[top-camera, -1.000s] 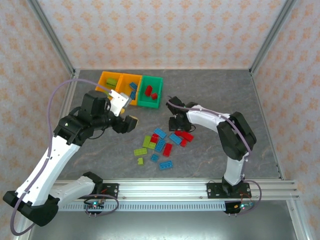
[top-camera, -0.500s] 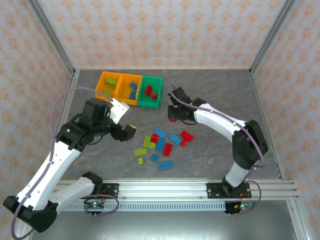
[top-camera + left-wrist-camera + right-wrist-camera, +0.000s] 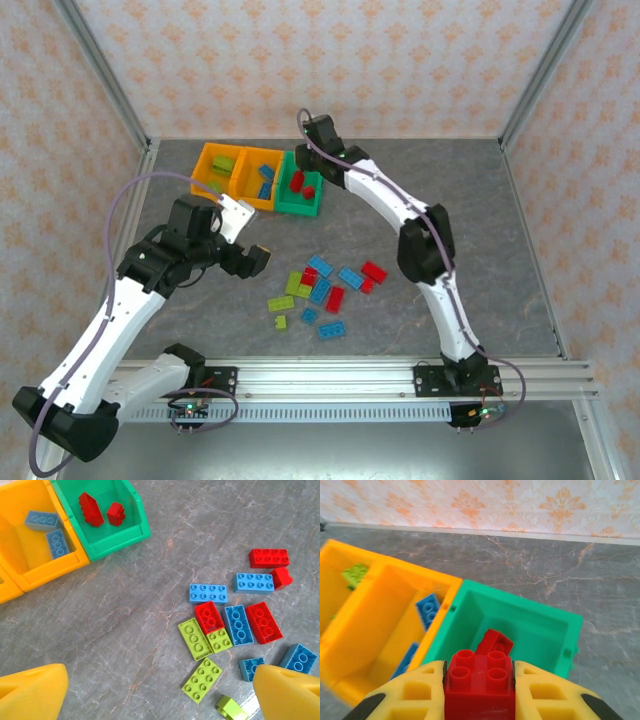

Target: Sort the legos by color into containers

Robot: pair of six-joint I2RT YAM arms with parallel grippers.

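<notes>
Your right fingers (image 3: 479,700) are clamped on a red brick (image 3: 479,672), with the green bin (image 3: 555,625) just below and ahead of them. Carry it low toward the bin's middle before you part them; released here, I judge it may clip the rim. Your left fingers (image 3: 160,692) stand wide apart above the desk (image 3: 125,630). Between and ahead of them lie thirteen loose bricks (image 3: 238,624): four red, five blue, four lime. Of three bins, the green one holds two red and the orange bin (image 3: 30,575) beside it two blue.
</notes>
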